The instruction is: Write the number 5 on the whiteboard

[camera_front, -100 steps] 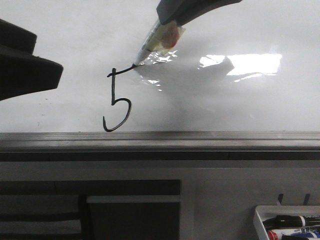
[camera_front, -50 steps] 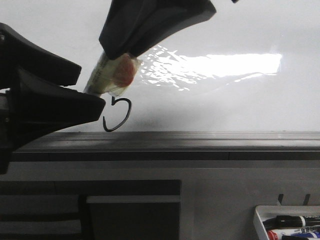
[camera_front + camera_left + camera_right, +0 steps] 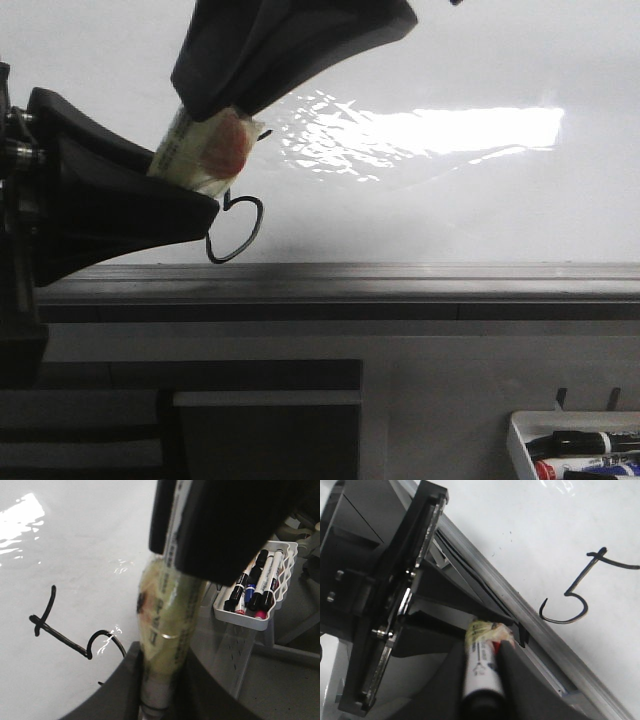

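We are seeing the right pincer (image 3: 482, 652) clamping the marker (image 3: 200, 150), its long axis slanting down-left into the left pincer (image 3: 190, 205), whose state we cannot tell. The number 5 (image 3: 572, 597) is sitting complete on the whiteboard (image 3: 450, 60) in the right wrist view; the front view is hiding its top.

number 5 (image 3: 572, 590) on whiteboard (image 3: 450, 210) | marker tray (image 3: 522, 440) below right

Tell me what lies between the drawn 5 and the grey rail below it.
Nothing: in the right wrist view only bare whiteboard separates the number 5 from the rail. The front view agrees, though the marker hides the digit's upper part.
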